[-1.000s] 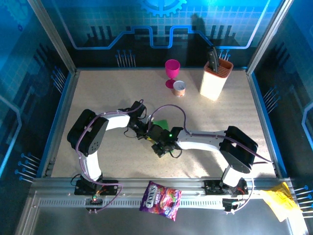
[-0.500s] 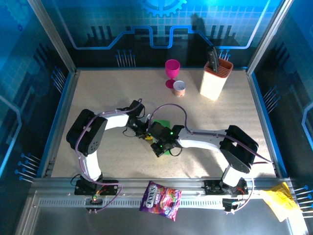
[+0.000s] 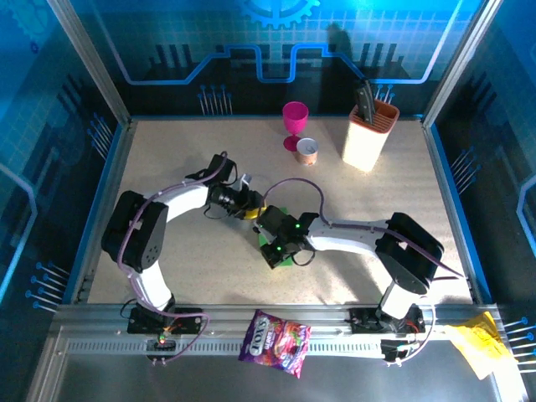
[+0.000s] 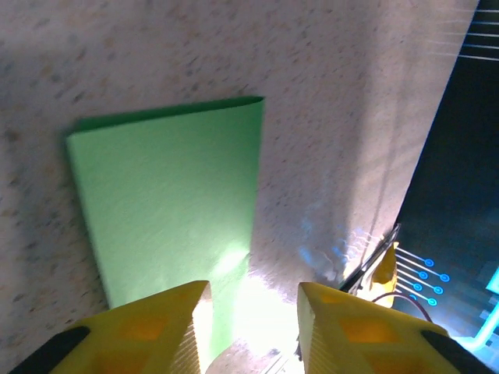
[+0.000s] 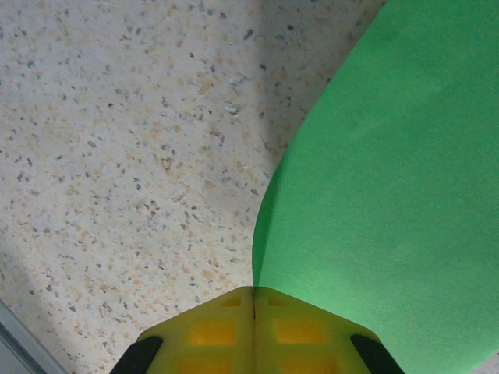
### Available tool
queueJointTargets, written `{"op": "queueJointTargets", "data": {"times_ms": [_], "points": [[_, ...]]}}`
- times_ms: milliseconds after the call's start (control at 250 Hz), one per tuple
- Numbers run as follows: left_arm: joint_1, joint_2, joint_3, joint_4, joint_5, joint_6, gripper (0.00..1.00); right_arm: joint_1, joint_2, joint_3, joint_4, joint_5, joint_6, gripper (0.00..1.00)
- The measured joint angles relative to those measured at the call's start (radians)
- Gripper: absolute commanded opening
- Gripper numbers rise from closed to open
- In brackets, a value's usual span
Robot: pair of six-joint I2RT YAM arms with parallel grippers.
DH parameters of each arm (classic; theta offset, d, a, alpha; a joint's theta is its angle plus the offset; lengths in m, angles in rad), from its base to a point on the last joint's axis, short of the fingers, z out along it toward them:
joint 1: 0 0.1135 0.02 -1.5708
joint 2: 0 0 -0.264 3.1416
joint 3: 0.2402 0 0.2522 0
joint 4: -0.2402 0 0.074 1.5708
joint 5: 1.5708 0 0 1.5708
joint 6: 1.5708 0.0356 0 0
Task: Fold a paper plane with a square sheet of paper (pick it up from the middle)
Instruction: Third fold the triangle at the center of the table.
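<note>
Table (image 3: 167, 167): speckled beige, walled in blue. My two arms bend inward and meet at its middle, wrists just beside each other.

Knife block (image 3: 368, 138): cream with an orange rim, dark handles sticking up. It stands at the far right, well apart from my wrists.

Snack bag (image 3: 275, 333): purple, printed, lying on the metal rail (image 3: 100, 335) between my two bases, off the work surface.

Crumpled yellow paper (image 3: 477, 343): at the right end of that rail.

Pink goblet (image 3: 294, 124): upright at far centre, with a small can (image 3: 308, 152) just beside it on the near right. Both stand beyond my left wrist, clear of the paper.

Square sheet of paper (image 4: 171, 195): bright green, at mid-table under my right wrist, beside the left. From the left wrist it reads as an oblong lying flat. Its far edge is open, showing two layers of a folded sheet.

Left gripper (image 4: 253, 312): released. The yellow fingers (image 4: 156, 327) stand apart above the sheet's near edge, with nothing clamped between them.

Right gripper (image 5: 253, 300): clenched, fingertips meeting in a seam. The green sheet rises curved from that seam, so it pinches the sheet's edge.
</note>
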Motion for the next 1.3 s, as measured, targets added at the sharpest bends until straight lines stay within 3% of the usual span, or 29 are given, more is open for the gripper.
{"op": "queueJointTargets", "data": {"times_ms": [407,723,1298], "points": [[-0.096,0.178,0.104,0.023,-0.001,-0.008,0.30,-0.019,0.000,-0.011,0.006,-0.043,-0.014,0.00],[-0.097,0.208,0.104,0.020,-0.029,-0.002,0.27,-0.033,0.000,-0.010,0.006,-0.058,-0.022,0.00],[-0.097,0.225,0.114,-0.056,-0.072,0.102,0.21,-0.146,0.015,0.027,-0.019,-0.117,-0.064,0.00]]}}
